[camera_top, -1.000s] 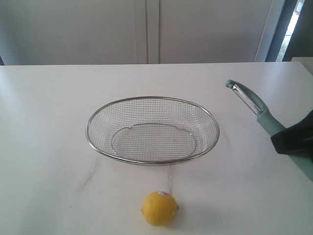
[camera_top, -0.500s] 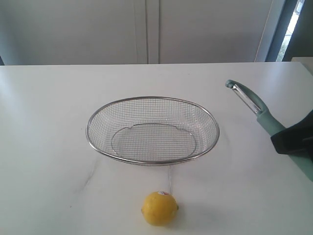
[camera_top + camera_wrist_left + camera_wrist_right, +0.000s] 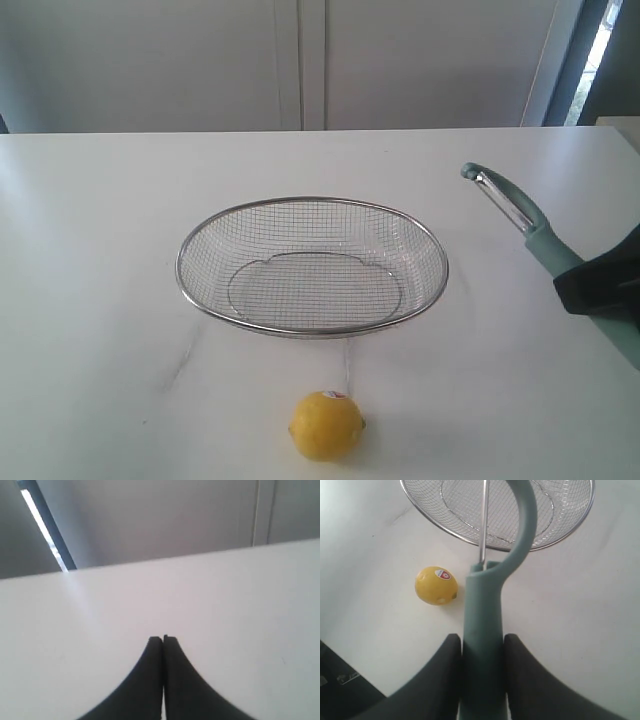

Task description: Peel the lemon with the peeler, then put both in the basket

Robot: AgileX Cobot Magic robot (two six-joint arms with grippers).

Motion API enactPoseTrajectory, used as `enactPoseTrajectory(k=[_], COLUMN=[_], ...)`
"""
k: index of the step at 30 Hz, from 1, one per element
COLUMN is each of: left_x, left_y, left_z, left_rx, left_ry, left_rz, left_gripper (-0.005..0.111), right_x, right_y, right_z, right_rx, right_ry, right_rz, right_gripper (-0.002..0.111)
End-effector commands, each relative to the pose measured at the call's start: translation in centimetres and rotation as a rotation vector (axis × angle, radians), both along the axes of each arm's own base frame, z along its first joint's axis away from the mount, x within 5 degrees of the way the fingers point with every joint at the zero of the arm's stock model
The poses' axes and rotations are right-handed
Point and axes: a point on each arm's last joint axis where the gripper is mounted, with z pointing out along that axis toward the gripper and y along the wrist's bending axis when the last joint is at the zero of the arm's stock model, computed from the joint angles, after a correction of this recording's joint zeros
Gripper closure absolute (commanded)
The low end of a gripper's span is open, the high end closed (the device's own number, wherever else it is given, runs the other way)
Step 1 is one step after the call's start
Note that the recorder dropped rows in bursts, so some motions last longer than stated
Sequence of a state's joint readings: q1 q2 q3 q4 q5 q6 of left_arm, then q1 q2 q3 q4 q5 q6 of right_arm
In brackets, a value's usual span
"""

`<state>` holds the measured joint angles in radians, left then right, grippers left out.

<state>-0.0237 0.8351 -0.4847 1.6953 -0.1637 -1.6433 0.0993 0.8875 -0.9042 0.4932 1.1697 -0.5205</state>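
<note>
The yellow lemon (image 3: 327,425) (image 3: 436,585) lies on the white table in front of the basket, its red-and-white sticker facing up. The silver wire basket (image 3: 437,252) (image 3: 470,542) stands mid-table with nothing in it. My right gripper (image 3: 585,275) (image 3: 482,640) is at the right edge, shut on the teal handle of the peeler (image 3: 515,212) (image 3: 485,605), which it holds in the air with the metal blade head pointing away, up and to the left. My left gripper (image 3: 163,640) is shut on nothing over bare tabletop and does not show in the exterior view.
The white table (image 3: 100,250) runs to a grey wall behind it. A dark window frame (image 3: 580,60) stands at the back right. The table's near edge (image 3: 350,675) shows in the right wrist view, close to the lemon.
</note>
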Motion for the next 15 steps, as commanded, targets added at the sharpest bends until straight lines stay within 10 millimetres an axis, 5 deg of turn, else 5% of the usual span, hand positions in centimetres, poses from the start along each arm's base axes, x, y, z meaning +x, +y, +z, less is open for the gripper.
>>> enactPoseTrajectory(k=[1,5,8,11,15], left_x=[3.4,3.8,3.4,3.4,2.6], left_y=[0.1,3.4,3.6,1.1,-5.4], left_z=[-2.5,-2.6,-3.7,-5.1,-4.7], left_rx=[0.042,0.357,0.344,0.235,0.306], left_ry=[0.161,0.209,0.346,0.545,0.833], left_rz=[0.001,0.288,0.301,0.141,-0.416], left_gripper=[0.107,0.107,0.107,0.107,0.107], right_x=[-0.1,-0.1,-0.1,-0.1,-0.1], right_y=[0.1,0.1,0.1,0.1,0.1], right_z=[0.1,0.1,0.1,0.1,0.1], right_rx=[0.008,0.008,0.008,0.008,0.008], right_ry=[-0.011,-0.013,-0.013,-0.013,-0.015], right_rz=[0.0,-0.001,-0.001,-0.001,-0.002], right_gripper=[0.108,0.108,0.108,0.108,0.108])
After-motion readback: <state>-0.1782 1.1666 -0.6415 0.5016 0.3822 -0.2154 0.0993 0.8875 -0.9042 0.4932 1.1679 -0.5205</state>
